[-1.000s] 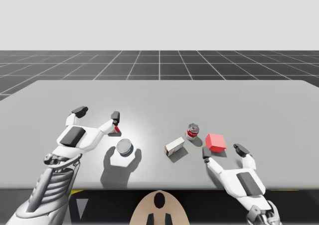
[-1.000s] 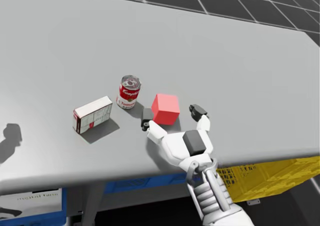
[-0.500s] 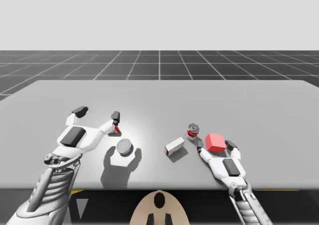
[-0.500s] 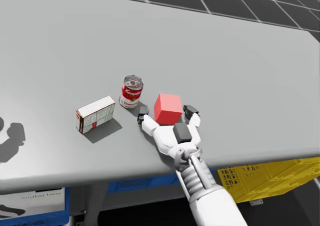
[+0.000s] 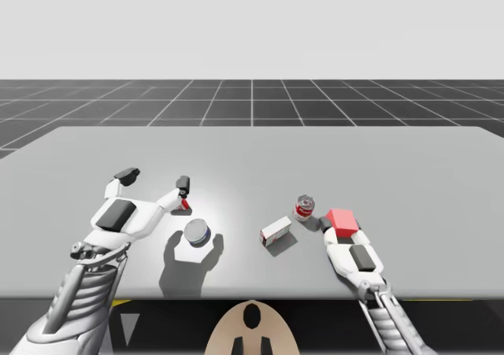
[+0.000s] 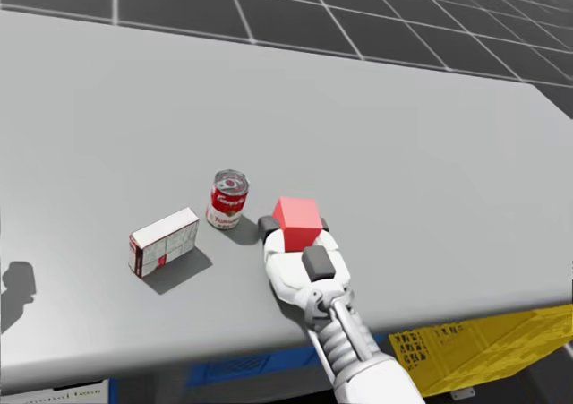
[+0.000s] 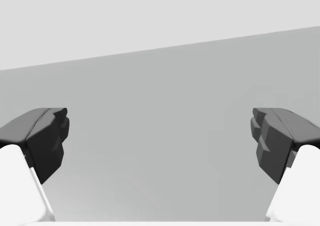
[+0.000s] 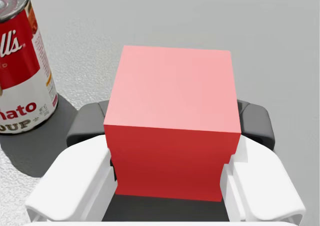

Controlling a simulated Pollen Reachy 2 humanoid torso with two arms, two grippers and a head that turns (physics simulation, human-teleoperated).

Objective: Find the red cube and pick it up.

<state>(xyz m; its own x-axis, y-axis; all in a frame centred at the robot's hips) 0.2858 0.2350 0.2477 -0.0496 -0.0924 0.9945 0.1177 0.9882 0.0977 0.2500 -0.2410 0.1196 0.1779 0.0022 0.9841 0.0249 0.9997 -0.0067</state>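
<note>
The smooth red cube (image 8: pixel 170 131) was seen on the grey tabletop (image 6: pixel 403 135), near its front edge and to the right of the middle. It was lodged between the fingers of the right hand (image 6: pixel 295 229). In the right wrist view both dark pads were pressed against opposite side faces of the cube, so the hand was judged to be clenched on it. The cube's near face was set deep toward the palm, and no long axis was offered by its even shape. No gap under the cube could be made out, and it was taken as not yet raised.

A red-and-white cylindrical can (image 6: pixel 227 200) stood upright just beside one finger, apart from the cube, with a white rectangular box (image 6: pixel 164 241) lying further along. A straight upward lift was judged enough to avoid the can.

The left hand (image 5: pixel 154 179) was held spread wide over bare tabletop, well apart from the cube and grasping nothing.
</note>
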